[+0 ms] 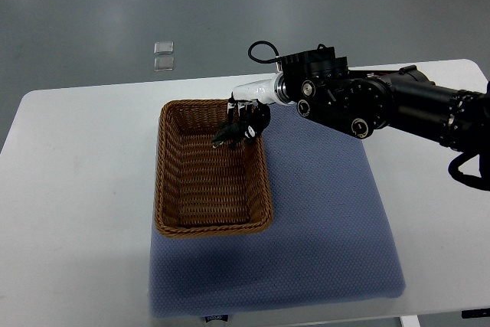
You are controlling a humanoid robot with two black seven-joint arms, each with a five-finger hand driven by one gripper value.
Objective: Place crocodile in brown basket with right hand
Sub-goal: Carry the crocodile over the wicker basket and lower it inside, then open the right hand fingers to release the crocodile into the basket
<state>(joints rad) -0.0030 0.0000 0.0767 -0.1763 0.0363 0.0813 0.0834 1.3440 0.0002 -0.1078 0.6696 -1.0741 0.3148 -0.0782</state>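
1. The white table [76, 189] is cut off at the bottom edge.
2. A blue mat [329, 227] covers its right part.
3. The brown basket [162, 178] sits at the mat's left edge.
4. The right hand [249, 118] clasps the crocodile [227, 137] over the basket's far right corner; the dark fingers and toy are hard to separate.

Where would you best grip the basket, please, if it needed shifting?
Take the basket by its left rim, from above: the rim is thick and the top open, while the right hand holding the crocodile hangs over the far right corner.
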